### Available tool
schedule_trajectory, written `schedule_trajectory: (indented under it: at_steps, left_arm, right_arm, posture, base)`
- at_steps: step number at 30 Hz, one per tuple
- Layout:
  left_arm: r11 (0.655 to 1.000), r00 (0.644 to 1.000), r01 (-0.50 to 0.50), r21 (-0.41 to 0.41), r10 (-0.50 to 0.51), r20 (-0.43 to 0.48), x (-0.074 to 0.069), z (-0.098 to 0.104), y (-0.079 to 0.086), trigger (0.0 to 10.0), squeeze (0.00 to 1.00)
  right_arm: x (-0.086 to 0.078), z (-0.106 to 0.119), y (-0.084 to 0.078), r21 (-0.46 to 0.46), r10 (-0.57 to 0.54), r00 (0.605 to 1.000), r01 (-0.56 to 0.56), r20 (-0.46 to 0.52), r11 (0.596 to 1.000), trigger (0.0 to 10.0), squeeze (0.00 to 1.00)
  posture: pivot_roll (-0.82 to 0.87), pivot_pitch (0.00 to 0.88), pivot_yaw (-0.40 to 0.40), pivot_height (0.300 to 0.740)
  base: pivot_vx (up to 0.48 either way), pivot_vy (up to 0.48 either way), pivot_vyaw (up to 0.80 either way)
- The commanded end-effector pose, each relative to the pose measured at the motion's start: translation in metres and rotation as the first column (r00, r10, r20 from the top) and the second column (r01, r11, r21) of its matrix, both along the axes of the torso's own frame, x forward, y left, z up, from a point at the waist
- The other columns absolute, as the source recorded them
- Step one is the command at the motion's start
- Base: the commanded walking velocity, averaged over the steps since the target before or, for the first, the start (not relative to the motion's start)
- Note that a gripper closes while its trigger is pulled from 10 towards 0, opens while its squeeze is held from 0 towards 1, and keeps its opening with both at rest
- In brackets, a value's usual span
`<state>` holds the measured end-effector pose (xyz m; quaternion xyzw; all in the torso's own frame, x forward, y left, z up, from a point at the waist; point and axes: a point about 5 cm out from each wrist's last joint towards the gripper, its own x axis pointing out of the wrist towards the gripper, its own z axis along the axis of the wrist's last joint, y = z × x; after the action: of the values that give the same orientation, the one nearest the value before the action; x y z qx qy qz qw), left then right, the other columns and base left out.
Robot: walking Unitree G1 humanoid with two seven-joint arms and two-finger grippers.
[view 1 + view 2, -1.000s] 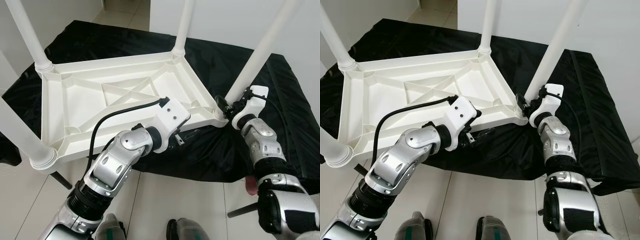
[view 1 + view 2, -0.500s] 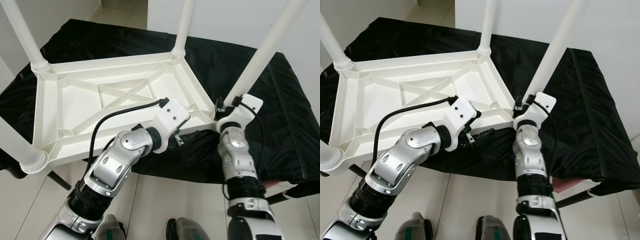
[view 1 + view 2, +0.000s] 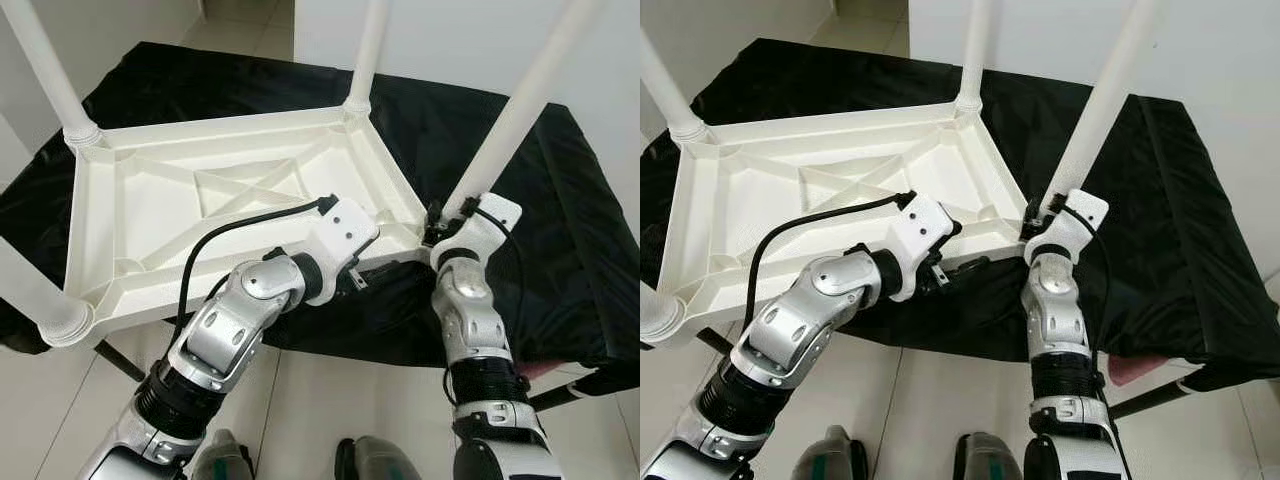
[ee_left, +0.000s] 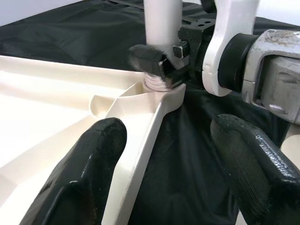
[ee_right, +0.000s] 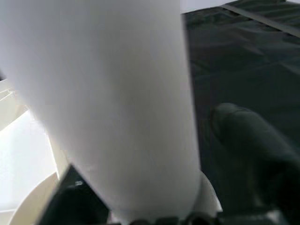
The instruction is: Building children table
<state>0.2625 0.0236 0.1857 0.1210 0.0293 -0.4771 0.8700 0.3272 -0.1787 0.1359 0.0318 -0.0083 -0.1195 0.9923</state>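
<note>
- Children's table top (image 3: 230, 215) is lying upside down on a black-covered bench (image 3: 560, 220), ribbed underside facing up, near the bench's front edge.
- Right end effector (image 4: 164, 63) is open around the base of the near right leg (image 3: 510, 120), its black fingers (image 4: 150, 58) apart just above the threaded collar where the leg is entering its corner socket.
- Left end effector (image 4: 173, 173) is sitting with its fingers apart, straddling the front rim of the table top without squeezing it; one finger is over the inside of the rim, the other over the black cloth.
- Judging progress: all four legs are standing in their corner sockets, so the build is looking close to done. The right arm appears to be seating or tightening the last one, while the left arm looks to be steadying the top.
- What seems to be remaining: finishing that leg, then turning the table onto its feet.
- Count: one table top; four white legs, namely the near right, the far right (image 3: 365, 50), the far left (image 3: 50, 70) and the near left (image 3: 35, 285); two end effectors; one bench.
</note>
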Motion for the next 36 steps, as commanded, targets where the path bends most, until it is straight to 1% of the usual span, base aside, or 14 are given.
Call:
schedule_trajectory:
  at_steps: [1, 3, 4, 5, 7, 8, 15, 21, 26, 27, 28, 31, 32, 36]
  left_arm:
    - [0.998, 0.998, 0.056, -0.001, -0.056, -0.002, -0.002, 0.0, -0.004, 10.0, 0.0]
    - [0.998, 0.998, 0.06, 0.0, -0.06, -0.003, -0.003, 0.0, -0.004, 10.0, 0.0]
    - [0.998, 0.998, 0.06, 0.0, -0.06, -0.003, -0.003, 0.0, -0.004, 10.0, 0.0]
    - [0.998, 0.998, 0.061, 0.002, -0.061, -0.003, -0.003, 0.0, -0.004, 10.0, 0.0]
    - [0.998, 0.998, 0.063, 0.003, -0.063, -0.003, -0.003, 0.0, -0.004, 10.0, 0.0]
    - [0.998, 0.998, 0.064, 0.004, -0.064, -0.002, -0.003, 0.0, -0.004, 10.0, 0.0]
    - [0.998, 0.998, 0.068, 0.008, -0.068, -0.001, -0.003, 0.0, -0.005, 10.0, 0.0]
    - [0.998, 0.998, 0.056, 0.013, -0.056, 0.007, -0.002, 0.001, -0.003, 10.0, 0.0]
    - [0.999, 0.999, 0.051, 0.011, -0.051, 0.009, -0.002, 0.001, -0.003, 10.0, 0.0]
    - [0.999, 0.999, 0.048, 0.011, -0.048, 0.01, -0.002, 0.001, -0.003, 10.0, 0.0]
    - [0.999, 0.999, 0.045, 0.01, -0.045, 0.012, -0.002, 0.001, -0.003, 10.0, 0.0]
    - [0.999, 0.999, 0.041, 0.009, -0.041, 0.013, -0.002, 0.002, -0.003, 10.0, 0.0]
    - [0.999, 0.999, 0.036, 0.01, -0.036, 0.015, -0.001, 0.002, -0.002, 10.0, 0.0]
    - [1.0, 0.999, 0.025, 0.009, -0.025, 0.022, 0.001, 0.004, -0.001, 10.0, 0.0]
  right_arm:
    - [-0.002, -0.002, -0.004, 0.012, 0.028, 1.0, -0.028, -0.008, 1.0, 10.0, 1.0]
    - [-0.001, 0.0, -0.005, 0.017, 0.156, 0.988, -0.156, -0.001, 0.988, 10.0, 1.0]
    - [-0.001, 0.0, -0.005, 0.017, 0.156, 0.988, -0.156, -0.001, 0.988, 10.0, 1.0]
    - [0.0, 0.001, -0.007, -0.011, 0.228, 0.974, -0.228, -0.001, 0.974, 10.0, 0.13]
    - [0.0, 0.002, -0.009, -0.031, 0.275, 0.961, -0.275, -0.004, 0.961, 10.0, 0.13]
    - [0.001, 0.002, -0.012, -0.038, 0.32, 0.947, -0.321, -0.016, 0.946, 10.0, 0.0]
    - [0.009, 0.008, -0.029, -0.117, 0.478, 0.876, -0.483, -0.065, 0.868, 10.0, 0.0]
    - [0.019, 0.008, -0.044, -0.118, 0.564, 0.818, -0.575, -0.115, 0.81, 10.0, 0.0]
    - [0.021, 0.005, -0.047, -0.112, 0.605, 0.784, -0.62, -0.141, 0.777, 10.0, 0.0]
    - [0.021, 0.003, -0.047, -0.11, 0.604, 0.783, -0.621, -0.151, 0.776, 7.5, 0.0]
    - [0.021, 0.002, -0.048, -0.118, 0.6, 0.784, -0.618, -0.159, 0.777, 3.5, 0.0]
    - [0.023, 0.0, -0.049, -0.127, 0.6, 0.783, -0.62, -0.166, 0.774, 3.5, 0.0]
    - [0.022, -0.001, -0.048, -0.119, 0.608, 0.776, -0.629, -0.171, 0.769, 0.0, 0.0]
    - [0.023, -0.005, -0.046, -0.101, 0.635, 0.753, -0.655, -0.171, 0.749, 0.0, 0.0]
  posture:
    - [-0.1, 0.023, -0.011, 0.74]
    - [-0.1, 0.022, -0.009, 0.74]
    - [-0.1, 0.022, -0.009, 0.74]
    - [-0.1, 0.023, -0.008, 0.74]
    - [-0.1, 0.023, -0.008, 0.74]
    - [-0.1, 0.019, -0.006, 0.74]
    - [-0.09, 0.004, -0.006, 0.74]
    - [-0.07, 0.0, -0.018, 0.74]
    - [-0.06, 0.0, -0.026, 0.74]
    - [-0.05, 0.0, -0.032, 0.74]
    - [-0.05, 0.0, -0.037, 0.74]
    - [-0.05, 0.0, -0.037, 0.74]
    - [-0.05, 0.0, -0.037, 0.74]
    - [-0.04, 0.0, -0.04, 0.74]
  base:
    - [0.0, 0.0, 0.0]
    - [0.0, 0.0, 0.0]
    - [0.0, 0.0, 0.0]
    - [0.0, 0.0, 0.0]
    - [0.0, 0.0, 0.0]
    - [0.0, 0.0, 0.0]
    - [0.0, 0.0, 0.0]
    - [0.0, 0.0, 0.0]
    - [0.0, 0.0, 0.0]
    - [0.0, 0.0, 0.0]
    - [0.0, 0.0, 0.0]
    - [0.0, 0.0, 0.0]
    - [0.0, 0.0, 0.0]
    - [0.0, 0.0, 0.0]
